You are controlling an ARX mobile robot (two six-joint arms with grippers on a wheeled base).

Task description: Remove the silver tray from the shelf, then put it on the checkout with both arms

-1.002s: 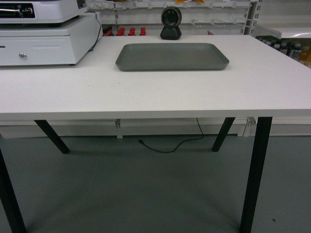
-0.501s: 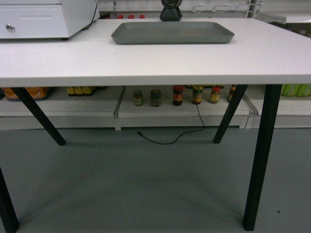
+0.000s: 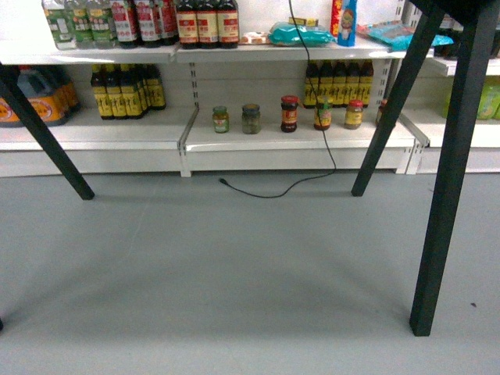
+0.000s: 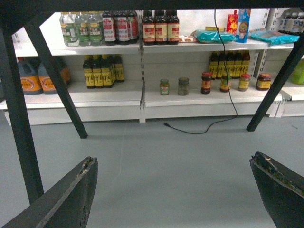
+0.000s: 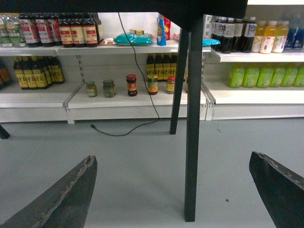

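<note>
The silver tray is out of view in all three views; only the checkout's dark slanted legs [image 3: 453, 168] show. The left gripper [image 4: 175, 190] and right gripper [image 5: 173, 190] hang low over the grey floor [image 3: 234, 273], fingers spread wide, grasping nothing. Beyond, white store shelves [image 3: 281, 139] carry jars [image 3: 290, 113] and bottles [image 3: 125, 90], with a black cable [image 3: 312, 125] trailing down to the floor.

A shop: shelves [image 3: 258, 141] stocked with sauce bottles [image 3: 207, 22]

You have: small glass jars [image 3: 289, 114] in a row, dark-liquid bottles [image 3: 125, 91], loose black cable [image 3: 273, 190] on grey floor [image 3: 234, 281].
</note>
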